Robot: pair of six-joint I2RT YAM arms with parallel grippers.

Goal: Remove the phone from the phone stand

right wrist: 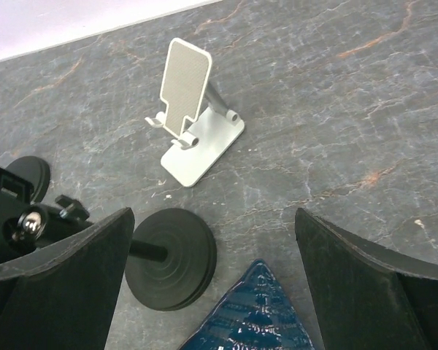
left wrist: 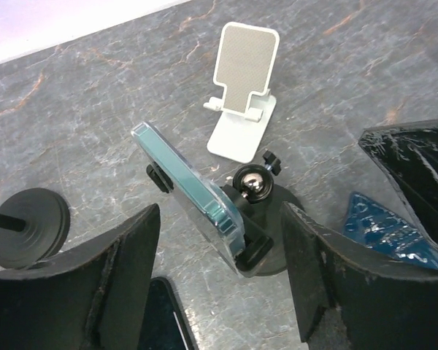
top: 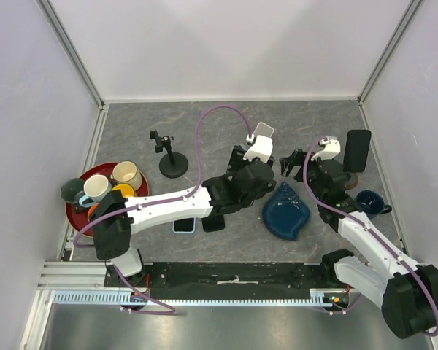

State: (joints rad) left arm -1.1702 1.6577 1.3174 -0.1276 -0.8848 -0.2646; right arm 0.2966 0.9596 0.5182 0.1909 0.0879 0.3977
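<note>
A phone in a teal case (left wrist: 186, 188) is clamped edge-up in a black ball-joint phone stand (left wrist: 257, 191). My left gripper (left wrist: 220, 244) is open and hovers right over it, with one finger on each side of the phone's lower end and neither touching. In the top view the left gripper (top: 242, 165) hides the phone. My right gripper (right wrist: 213, 248) is open and empty above the table; in the top view it (top: 293, 162) is just right of the left one. The stand's round base (right wrist: 171, 257) shows by its left finger.
A white empty stand (left wrist: 241, 87) is behind the phone. A blue leaf-shaped plate (top: 286, 211) lies in front of the grippers. Two phones (top: 184, 224) lie flat nearby. Another black stand (top: 172, 165) is at the left, a tray (top: 74, 213) of mugs at the far left, and a dark phone (top: 358, 149) stands upright at the right.
</note>
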